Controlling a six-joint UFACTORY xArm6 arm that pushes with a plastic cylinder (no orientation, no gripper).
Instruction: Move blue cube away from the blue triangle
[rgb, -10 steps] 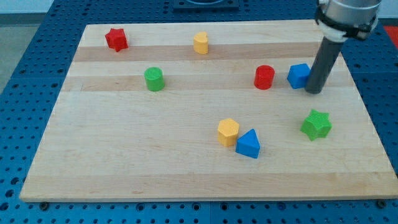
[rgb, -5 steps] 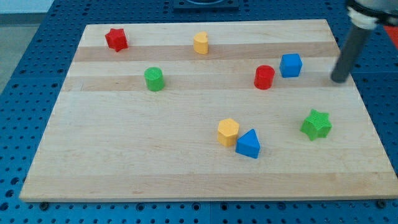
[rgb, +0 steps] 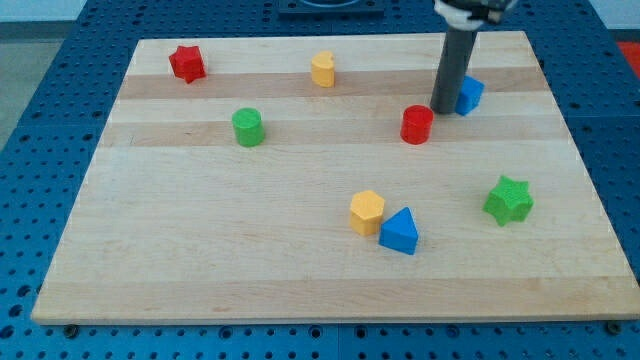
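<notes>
The blue cube (rgb: 469, 93) sits near the view's top right of the wooden board, partly hidden behind my rod. My tip (rgb: 442, 110) rests on the board right against the cube's left side, between it and the red cylinder (rgb: 417, 125). The blue triangle (rgb: 400, 232) lies lower down, near the board's middle right, touching the yellow hexagonal block (rgb: 367, 211) on its left.
A red star (rgb: 187, 63) is at the top left, a yellow block (rgb: 322, 69) at the top middle, a green cylinder (rgb: 247, 127) at the left middle, and a green star (rgb: 508, 200) at the right. The board's right edge (rgb: 570, 140) is close to the cube.
My tip swung from the cube's right side, out toward the board's right edge, then over to the cube's left side. The blue cube moved up. The red cylinder shifted slightly left.
</notes>
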